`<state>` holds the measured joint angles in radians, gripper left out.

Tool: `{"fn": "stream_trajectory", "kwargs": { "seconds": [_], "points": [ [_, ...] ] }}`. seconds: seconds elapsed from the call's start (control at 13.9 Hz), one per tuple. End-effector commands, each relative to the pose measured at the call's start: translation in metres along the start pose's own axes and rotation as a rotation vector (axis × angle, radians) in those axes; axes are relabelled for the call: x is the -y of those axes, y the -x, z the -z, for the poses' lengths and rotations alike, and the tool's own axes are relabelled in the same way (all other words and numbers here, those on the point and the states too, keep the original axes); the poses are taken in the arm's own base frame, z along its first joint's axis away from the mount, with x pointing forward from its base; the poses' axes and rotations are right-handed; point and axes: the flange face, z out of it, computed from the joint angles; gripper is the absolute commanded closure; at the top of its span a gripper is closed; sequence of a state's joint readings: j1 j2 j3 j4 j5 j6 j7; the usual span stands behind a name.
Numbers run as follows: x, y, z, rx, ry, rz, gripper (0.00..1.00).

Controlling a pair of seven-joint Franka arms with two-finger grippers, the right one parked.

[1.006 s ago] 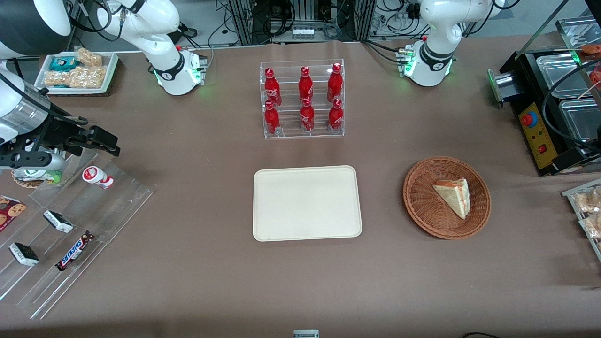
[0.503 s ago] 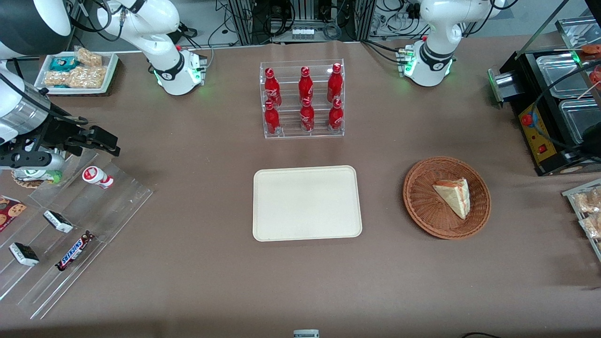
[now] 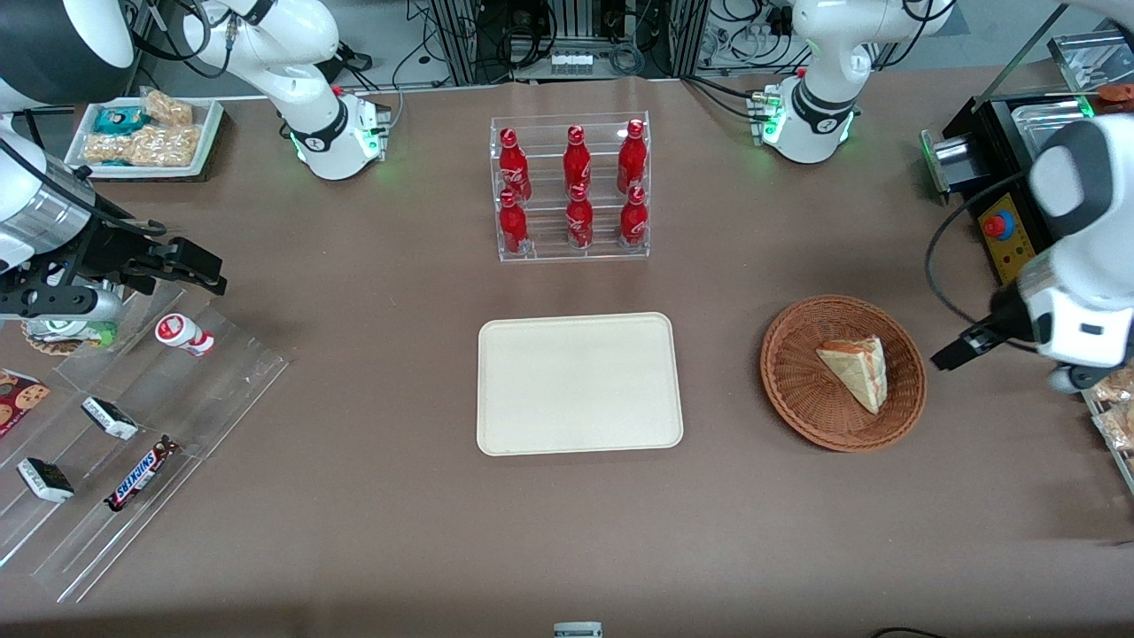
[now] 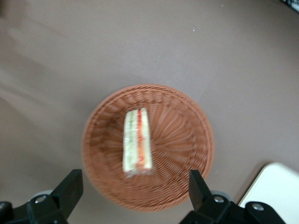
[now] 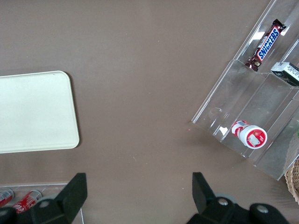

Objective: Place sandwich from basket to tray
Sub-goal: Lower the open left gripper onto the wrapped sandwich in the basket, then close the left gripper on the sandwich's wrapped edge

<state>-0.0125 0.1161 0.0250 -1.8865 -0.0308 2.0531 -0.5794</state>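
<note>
The sandwich (image 3: 855, 370), a pale wedge with red and green filling on its cut edge, lies in the round wicker basket (image 3: 780, 390). The cream tray (image 3: 576, 383) lies flat beside the basket, toward the parked arm's end, with nothing on it. My left gripper (image 3: 952, 353) hovers above the table just off the basket's rim, toward the working arm's end. In the left wrist view the gripper (image 4: 134, 189) is open over the basket (image 4: 182, 116), its black fingers (image 4: 70, 186) wide apart, the sandwich (image 4: 137, 141) below it and a tray corner (image 4: 273, 186) showing.
A clear rack of red bottles (image 3: 571, 190) stands farther from the front camera than the tray. A black appliance with metal pans (image 3: 1019, 257) and a snack tray (image 3: 1112, 399) sit near the working arm. An acrylic snack display (image 3: 133, 425) lies toward the parked arm's end.
The left arm has swung into the front view from the working arm's end and now hangs beside the basket. Sandwich, basket and tray have not moved.
</note>
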Motion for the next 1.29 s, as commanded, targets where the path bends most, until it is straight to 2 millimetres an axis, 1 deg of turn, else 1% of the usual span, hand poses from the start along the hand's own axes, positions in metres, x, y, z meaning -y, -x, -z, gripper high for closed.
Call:
{"fn": "stream_trajectory", "kwargs": {
  "seconds": [0.0, 0.07, 0.36, 0.57, 0.79, 0.93, 1.01, 1.22],
  "points": [
    [0.001, 0.018, -0.029, -0.026, 0.022, 0.095, 0.0],
    [0.003, 0.018, -0.037, -0.038, 0.03, 0.105, 0.0],
    [0.013, 0.029, -0.08, -0.075, 0.056, 0.134, 0.0],
    [0.02, 0.039, -0.109, -0.045, 0.03, 0.137, 0.0],
    [0.019, 0.045, -0.127, -0.028, 0.016, 0.13, 0.0],
    [0.017, 0.044, -0.138, -0.038, 0.025, 0.13, 0.0],
    [0.018, 0.045, -0.145, -0.035, 0.022, 0.132, 0.0],
    [0.021, 0.05, -0.157, -0.028, 0.016, 0.134, 0.0]
  ]
}}
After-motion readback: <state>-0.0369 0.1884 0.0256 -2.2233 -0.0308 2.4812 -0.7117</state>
